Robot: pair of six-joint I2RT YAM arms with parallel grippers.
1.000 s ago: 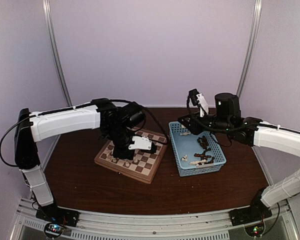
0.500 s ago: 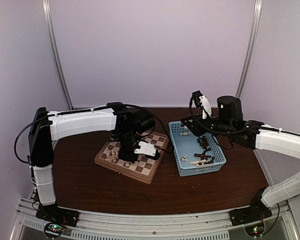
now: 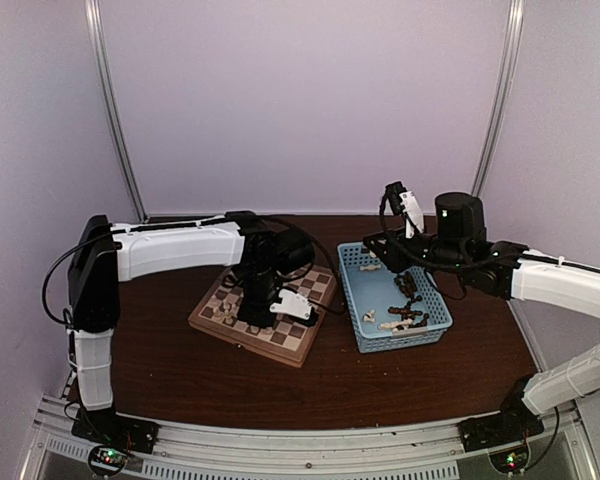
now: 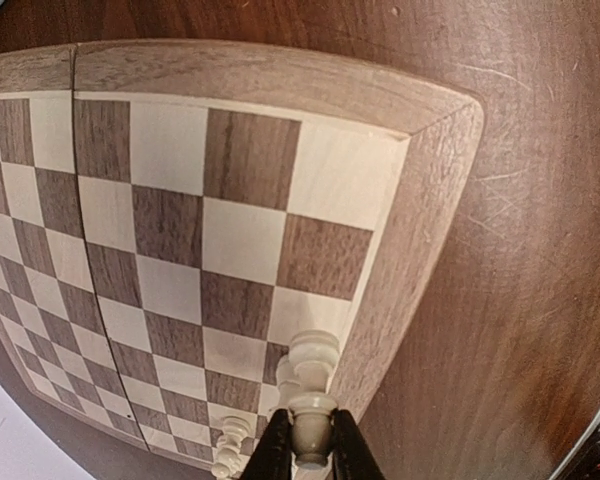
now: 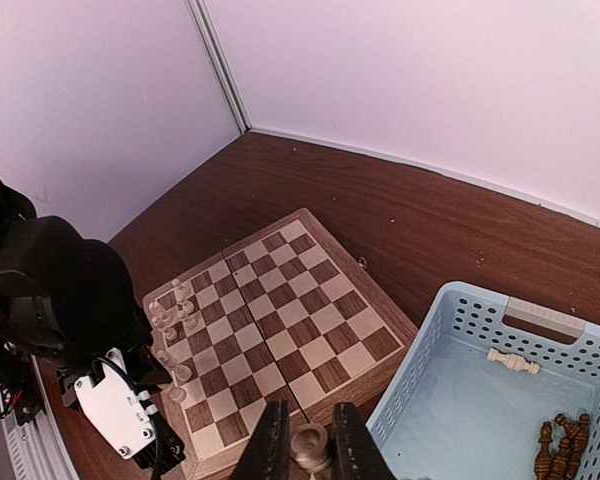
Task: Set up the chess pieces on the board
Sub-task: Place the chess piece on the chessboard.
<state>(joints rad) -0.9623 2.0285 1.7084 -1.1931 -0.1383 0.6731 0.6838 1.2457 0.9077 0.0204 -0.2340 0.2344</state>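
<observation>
The board [image 3: 298,342] lies left of centre; it also shows in the left wrist view [image 4: 180,230] and the right wrist view [image 5: 310,300]. My left gripper [image 3: 252,312] is low over the board's near rows. It is shut [image 4: 312,440] on a cream-white chess piece [image 4: 311,428], right beside a standing white piece [image 4: 313,355] at the rim. Several white pieces [image 5: 170,310] stand along one edge. My right gripper [image 3: 372,250] is raised by the basket's far left corner. It is shut [image 5: 309,445] on a pale piece [image 5: 310,447].
A light-blue perforated basket [image 3: 400,342] stands right of the board. It holds dark pieces [image 3: 408,288] and a few white ones [image 3: 395,325], and one white piece [image 5: 513,362] lies alone. The left arm's black wrist [image 5: 60,300] hangs over the board's near side.
The left arm has lowered its gripper with the white piece toward the board's near rows. The right arm shifted slightly right, then held still.
</observation>
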